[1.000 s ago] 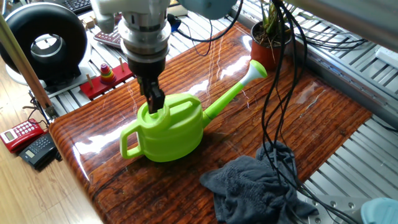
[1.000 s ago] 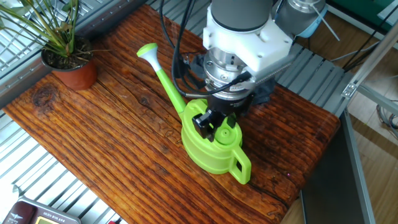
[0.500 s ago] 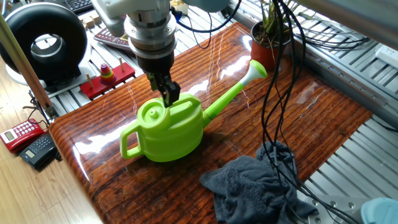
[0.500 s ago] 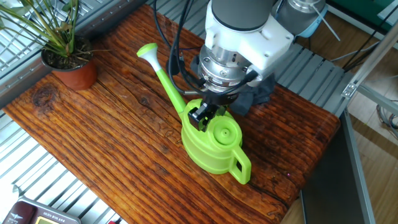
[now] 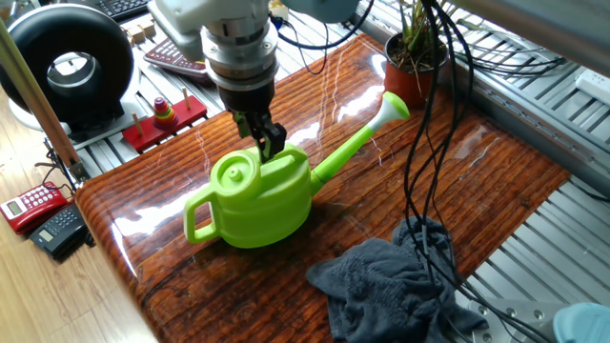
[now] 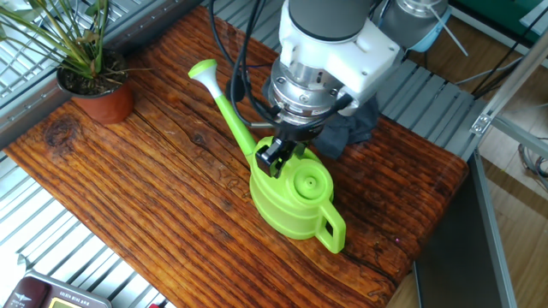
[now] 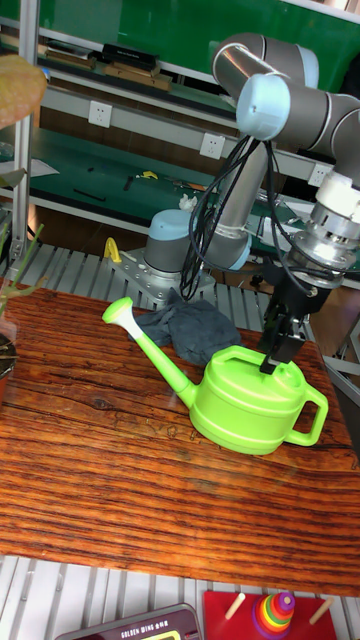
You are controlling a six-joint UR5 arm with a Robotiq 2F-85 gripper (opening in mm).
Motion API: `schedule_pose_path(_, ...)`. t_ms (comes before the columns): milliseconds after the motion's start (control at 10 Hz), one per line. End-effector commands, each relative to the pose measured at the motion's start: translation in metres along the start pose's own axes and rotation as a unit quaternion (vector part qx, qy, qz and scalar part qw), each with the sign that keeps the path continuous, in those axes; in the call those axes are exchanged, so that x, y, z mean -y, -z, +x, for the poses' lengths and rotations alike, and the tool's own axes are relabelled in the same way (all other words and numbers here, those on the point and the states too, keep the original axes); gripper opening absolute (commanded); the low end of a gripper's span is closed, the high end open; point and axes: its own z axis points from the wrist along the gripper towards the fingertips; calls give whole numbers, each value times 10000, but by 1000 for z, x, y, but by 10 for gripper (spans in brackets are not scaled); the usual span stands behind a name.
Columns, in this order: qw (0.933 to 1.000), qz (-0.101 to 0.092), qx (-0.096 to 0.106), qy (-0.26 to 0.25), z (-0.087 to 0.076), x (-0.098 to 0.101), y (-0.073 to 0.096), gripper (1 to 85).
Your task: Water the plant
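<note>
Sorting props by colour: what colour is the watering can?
Bright lime green watering can, clearest in the other fixed view.

Watering can (image 6: pixel 295 197) mid-table (image 6: pixel 154 205); plant (image 6: pixel 86 73) at corner.

The plant (image 7: pixel 8 290) is cropped by the tall view's left edge; its pot barely shows.

Green watering can (image 7: pixel 245 405) stands upright on wooden desk (image 7: pixel 90 500), spout to the left w/ its rose (image 7: pixel 118 314) raised, loop handle to the right. Claw (image 7: pixel 272 362) comes straight down onto can's top on the spout side of the cap; fingers look partly open, can't tell if gripping. Grey cloth (image 7: pixel 190 328) lies behind the spout. Toy ring stacker (image 7: pixel 272 610) at bottom edge
</note>
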Motion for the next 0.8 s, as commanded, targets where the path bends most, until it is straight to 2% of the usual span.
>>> schedule_pose_path(0,9999,25,134,-32,5,-2,-8,543)
schedule_pose_path(400,9998,11,195,-96,5,-6,-13,497)
schedule_pose_path(600,9997,48,214,-121,5,-6,-17,417)
schedule_pose_path(700,9996,70,216,-137,5,-6,-19,410)
